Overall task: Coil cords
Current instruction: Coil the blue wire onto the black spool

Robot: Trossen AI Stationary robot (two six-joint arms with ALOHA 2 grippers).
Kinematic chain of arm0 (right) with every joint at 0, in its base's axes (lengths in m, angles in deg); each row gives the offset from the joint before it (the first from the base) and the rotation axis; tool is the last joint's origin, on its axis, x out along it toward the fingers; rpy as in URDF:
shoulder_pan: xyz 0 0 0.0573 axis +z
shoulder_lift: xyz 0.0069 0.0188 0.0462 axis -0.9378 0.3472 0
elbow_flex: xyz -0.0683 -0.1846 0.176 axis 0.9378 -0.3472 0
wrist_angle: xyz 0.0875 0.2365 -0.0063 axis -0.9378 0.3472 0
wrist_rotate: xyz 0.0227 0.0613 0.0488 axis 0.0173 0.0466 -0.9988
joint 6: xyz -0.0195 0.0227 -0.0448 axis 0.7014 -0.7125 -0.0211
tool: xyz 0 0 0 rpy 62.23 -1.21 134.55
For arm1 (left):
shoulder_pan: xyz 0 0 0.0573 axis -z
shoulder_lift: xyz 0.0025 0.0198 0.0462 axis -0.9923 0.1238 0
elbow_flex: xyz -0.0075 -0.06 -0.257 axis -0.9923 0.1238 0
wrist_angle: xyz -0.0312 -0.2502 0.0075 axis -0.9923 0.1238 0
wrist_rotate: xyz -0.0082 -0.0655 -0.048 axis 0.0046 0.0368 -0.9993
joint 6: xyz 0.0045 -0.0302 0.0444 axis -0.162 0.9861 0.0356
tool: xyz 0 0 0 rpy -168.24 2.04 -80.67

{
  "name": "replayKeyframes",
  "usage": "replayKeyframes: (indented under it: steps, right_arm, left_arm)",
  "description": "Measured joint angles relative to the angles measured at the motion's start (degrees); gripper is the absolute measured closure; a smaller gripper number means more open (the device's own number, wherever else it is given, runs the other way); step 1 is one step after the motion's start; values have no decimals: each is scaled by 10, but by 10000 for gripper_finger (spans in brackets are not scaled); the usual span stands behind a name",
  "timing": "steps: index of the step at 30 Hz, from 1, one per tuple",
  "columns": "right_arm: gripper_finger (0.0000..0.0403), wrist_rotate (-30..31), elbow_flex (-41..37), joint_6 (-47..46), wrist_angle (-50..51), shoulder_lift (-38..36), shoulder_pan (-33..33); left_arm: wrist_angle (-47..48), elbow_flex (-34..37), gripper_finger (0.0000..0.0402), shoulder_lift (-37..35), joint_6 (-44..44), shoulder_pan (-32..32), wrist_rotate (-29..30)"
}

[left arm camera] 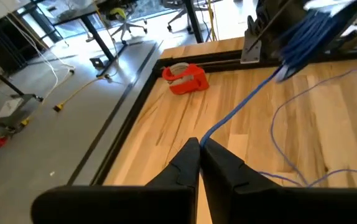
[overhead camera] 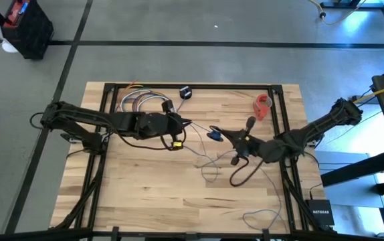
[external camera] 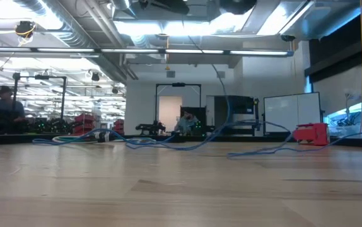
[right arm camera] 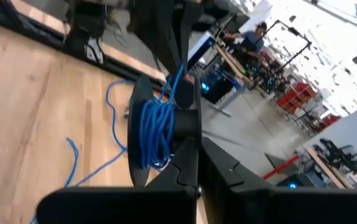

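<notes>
Left gripper (left arm camera: 198,146) jaws clenched on the blue cord (left arm camera: 244,106), right gripper (right arm camera: 188,149) jaws grasping its wound coil (right arm camera: 157,134), both above the worktop (overhead camera: 145,194), red tape roll (overhead camera: 263,105) beyond.

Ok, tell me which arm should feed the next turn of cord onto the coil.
Left. The left gripper is shut on the cord leading up to the coil, so it can likely guide the next wrap. The right gripper is shut on the coil itself, holding it.
</notes>
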Motion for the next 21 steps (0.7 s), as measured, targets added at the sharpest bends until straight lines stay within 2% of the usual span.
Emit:
replayKeyframes:
  steps: [10, 21]
  right_arm:
    - [397, -11, 0, -11, -12, 60, -97]
    - [397, -79, 0, -14, -131, 109, -156]
  left_arm:
    - [-22, 0, 396, 0, 51, 11, -44]
    - [-111, 0, 394, 37, 56, 19, -56]
